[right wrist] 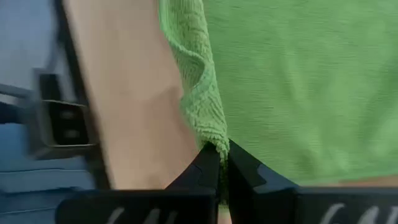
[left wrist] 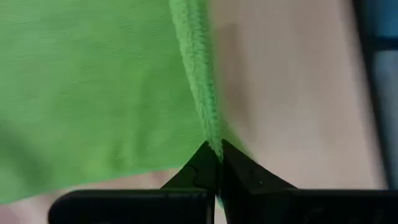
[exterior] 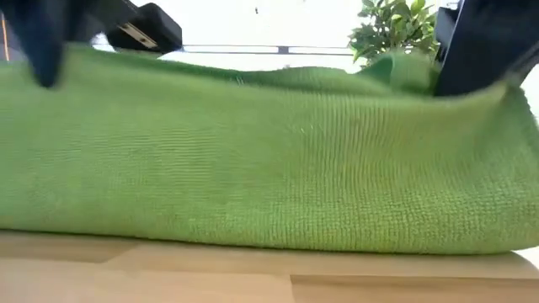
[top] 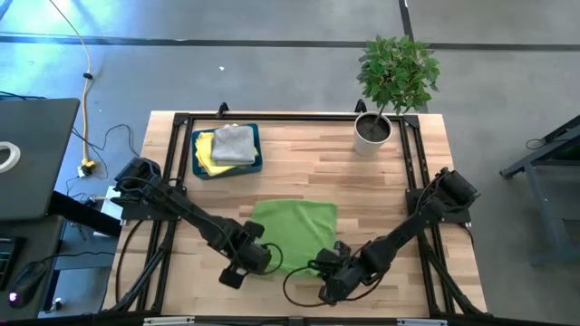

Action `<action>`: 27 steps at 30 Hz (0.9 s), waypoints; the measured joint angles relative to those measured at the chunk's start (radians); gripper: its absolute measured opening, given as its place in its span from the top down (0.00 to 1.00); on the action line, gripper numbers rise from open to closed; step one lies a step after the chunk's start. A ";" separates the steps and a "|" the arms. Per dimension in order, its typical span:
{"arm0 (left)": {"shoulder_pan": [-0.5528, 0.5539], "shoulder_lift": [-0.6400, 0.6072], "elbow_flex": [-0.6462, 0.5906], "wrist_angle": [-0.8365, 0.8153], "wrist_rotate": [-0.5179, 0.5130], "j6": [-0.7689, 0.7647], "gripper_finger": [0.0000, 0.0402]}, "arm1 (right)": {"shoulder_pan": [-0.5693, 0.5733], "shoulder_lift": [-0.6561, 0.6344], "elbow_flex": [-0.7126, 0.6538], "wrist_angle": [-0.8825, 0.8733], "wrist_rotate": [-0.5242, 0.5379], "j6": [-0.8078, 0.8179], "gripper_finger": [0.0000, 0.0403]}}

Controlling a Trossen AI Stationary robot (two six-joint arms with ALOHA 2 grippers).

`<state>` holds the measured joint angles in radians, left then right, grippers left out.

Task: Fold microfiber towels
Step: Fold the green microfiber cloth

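A green towel (top: 292, 225) lies spread in the middle of the wooden tabletop (top: 362, 186), and both arms have hold of its near edge. The left end effector (top: 256, 257) is pinched together on the near left corner of the cloth; its wrist view shows the two dark fingertips (left wrist: 205, 163) meeting right on the hemmed edge, with the fabric running away from them. The right end effector (top: 333, 268) is clamped the same way on the near right corner, the hem bunched just above its tips in its own wrist view. Gripping the two corners of one edge at once looks like the set-up for a fold: with both corners held, the edge can be lifted and carried over the rest of the cloth as one straight line (a single grip would let the far side sag and twist). From the low view the near edge already stands up off the wood like a green wall, so the lift seems to be under way. At the back left of the tabletop a dark teal tray (top: 196, 169) holds a grey towel (top: 234, 145) on top of a yellow towel (top: 207, 156), probably finished work. A potted plant (top: 391, 81) stands at the back right, well apart from the cloth.
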<state>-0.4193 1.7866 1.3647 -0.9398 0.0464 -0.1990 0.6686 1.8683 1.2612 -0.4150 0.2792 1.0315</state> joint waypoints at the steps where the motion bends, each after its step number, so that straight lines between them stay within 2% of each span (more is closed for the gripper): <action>1: 0.008 0.000 0.000 -0.018 -0.031 0.012 1.00 | -0.008 0.000 0.000 -0.024 0.002 -0.003 1.00; 7: 0.087 0.000 -0.025 -0.023 -0.143 0.073 1.00 | -0.091 -0.006 -0.027 -0.085 -0.017 -0.112 1.00; 11: 0.158 0.000 -0.083 0.003 -0.162 0.075 1.00 | -0.154 -0.050 -0.172 -0.011 -0.045 -0.123 1.00; 18: 0.268 0.000 -0.141 0.109 -0.167 0.135 1.00 | -0.232 -0.230 -0.472 0.311 -0.019 -0.133 1.00; 23: 0.345 0.000 -0.142 0.135 -0.222 0.171 1.00 | -0.285 -0.346 -0.612 0.324 0.015 -0.090 1.00; 27: 0.408 0.000 -0.142 0.143 -0.234 0.185 1.00 | -0.328 -0.384 -0.656 0.328 0.036 -0.147 1.00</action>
<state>-0.0110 1.7870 1.2228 -0.7969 -0.1876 -0.0143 0.3407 1.4841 0.6048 -0.0874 0.3148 0.8845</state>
